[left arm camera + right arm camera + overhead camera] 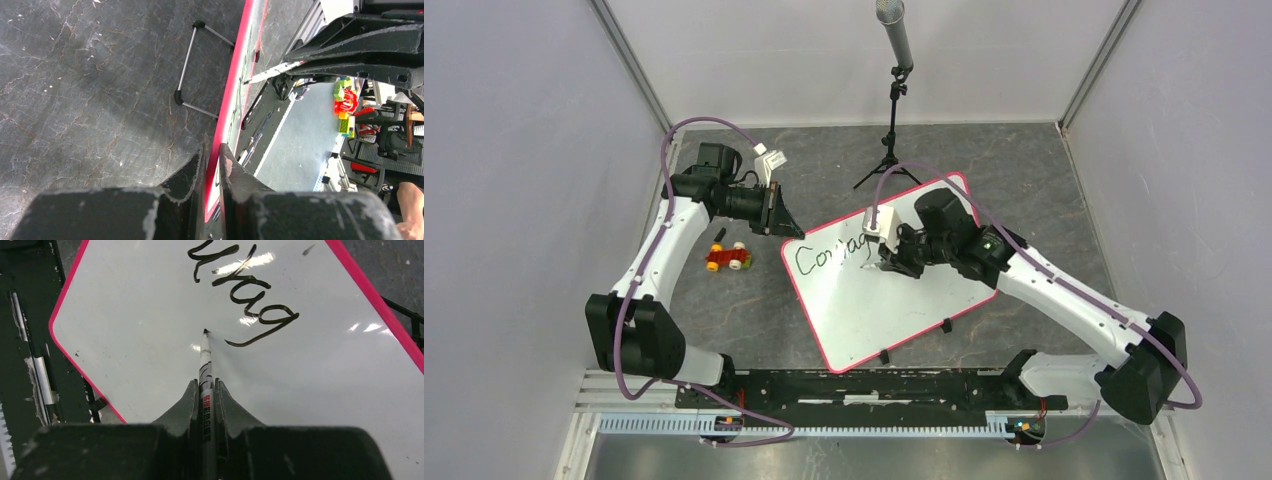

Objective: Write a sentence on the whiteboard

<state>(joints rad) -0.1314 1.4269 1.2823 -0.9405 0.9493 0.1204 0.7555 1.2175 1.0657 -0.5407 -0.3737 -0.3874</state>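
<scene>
The whiteboard (894, 300) with a pink-red rim lies tilted on the dark table. Black script on it reads "Courag" (829, 255). My left gripper (782, 222) is shut on the board's far left corner; in the left wrist view its jaws (212, 155) pinch the red rim (231, 85). My right gripper (894, 262) is shut on a white marker (206, 370). The marker's black tip (205, 332) is at the board surface (150, 340), just below the last written letters (250, 300).
A small red and yellow toy car (728, 259) sits left of the board. A microphone on a black tripod (892, 120) stands behind it. Black clips (945, 325) sit at the board's near edge. A black rail (864, 385) runs along the front.
</scene>
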